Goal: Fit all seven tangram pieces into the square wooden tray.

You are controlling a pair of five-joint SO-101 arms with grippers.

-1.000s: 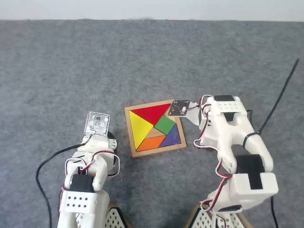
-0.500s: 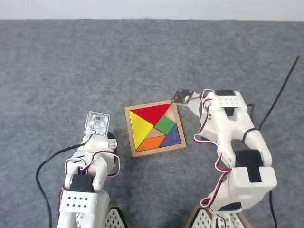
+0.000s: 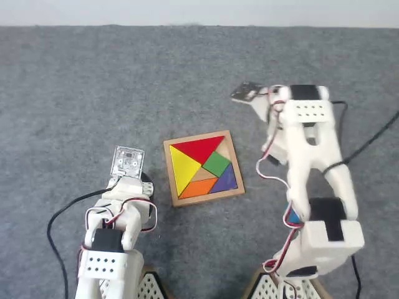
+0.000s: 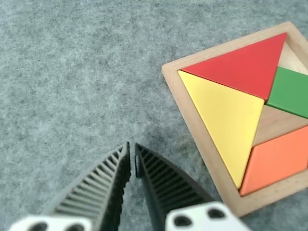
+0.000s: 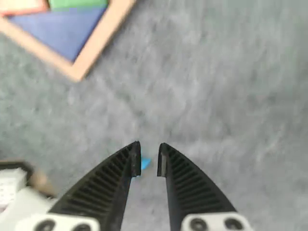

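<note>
My right gripper (image 5: 149,154) hangs over the grey mat (image 3: 93,75), near a corner of the tray (image 3: 209,197) but clear of it. The jaws stand at a narrow gap and hold nothing. My left gripper (image 4: 132,147) sits off the tray's left side, not touching it, fingers all but closed, also empty.

The tray is mid-table between my arms. In it are the red triangle (image 3: 201,149), yellow triangle (image 3: 181,169), green square (image 3: 217,164), orange piece (image 3: 198,187) and violet-blue piece (image 3: 225,179). There is one tan patch (image 3: 202,174) in the middle and another at the far right corner (bare floor or plain-wood pieces, can't tell). A light-blue scrap (image 5: 145,163) peeks out by my right fingertip. It may be a loose piece, but it is mostly hidden.

My read: if the tan is gaps, two small triangles are left and this is the fetch. To do it well:
- Open wider before descending.
- Straddle two flat edges and pinch low so the piece doesn't tip.
- Carry it level and turn it to match the gap.
- Lower straight down so the neighbours and the tray don't shift.
</note>
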